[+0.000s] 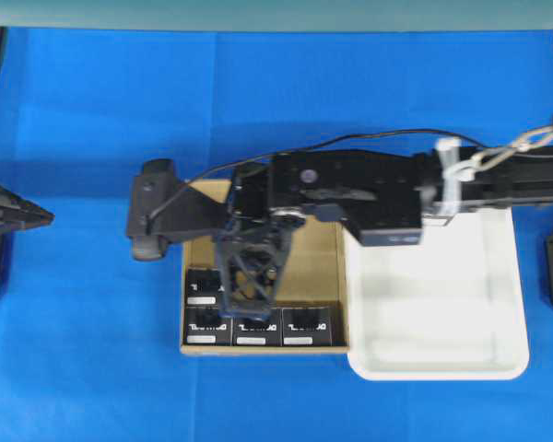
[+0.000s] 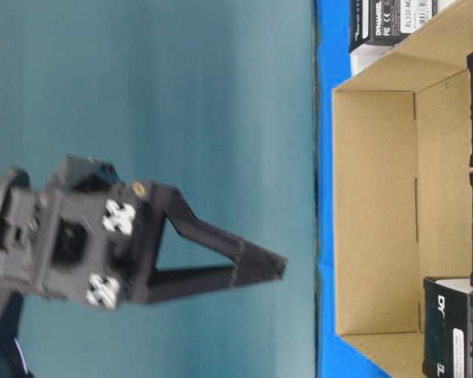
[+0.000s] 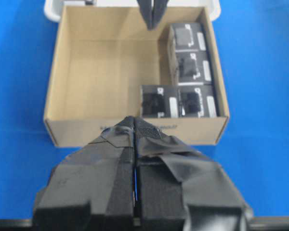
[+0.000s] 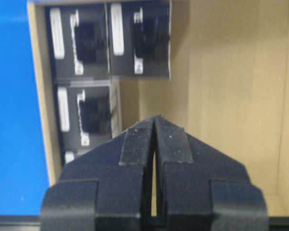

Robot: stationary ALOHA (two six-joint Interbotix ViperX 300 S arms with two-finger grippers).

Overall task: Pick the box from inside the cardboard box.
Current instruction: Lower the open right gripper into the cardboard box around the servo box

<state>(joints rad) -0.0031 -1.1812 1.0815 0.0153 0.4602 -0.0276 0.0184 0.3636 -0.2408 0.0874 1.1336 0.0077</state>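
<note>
Right end effector (image 1: 249, 299) nearer by far: reached across from the right of the overhead view and hanging over the cardboard box (image 1: 321, 249), fingers pressed together, nothing between them. In the right wrist view, tips (image 4: 155, 126) shut over the tan floor of the carton, with the black boxes just off to the left and ahead; nearest box (image 4: 89, 118) lying just left of the fingertips, white label strip along its outer side.

From overhead, four small black boxes packed into the near-left corner of the carton: a row of three along the front wall and one more (image 1: 203, 285) behind the leftmost. End effector tips partly over the junction between that rear box and the row, so exact contact hard to judge; apparently above, not touching.

Long axis of each box running left to right in the overhead view, parallel to the carton's front wall.

Left end effector (image 3: 135, 126) also clenched and empty, parked outside the carton well away from its wall, above the blue desk (image 1: 74, 368), farther from the boxes.

Judged next: fingers need to part and shift slightly sideways before straddling a box. White tray (image 1: 442, 359) beside the carton on the right.
</note>
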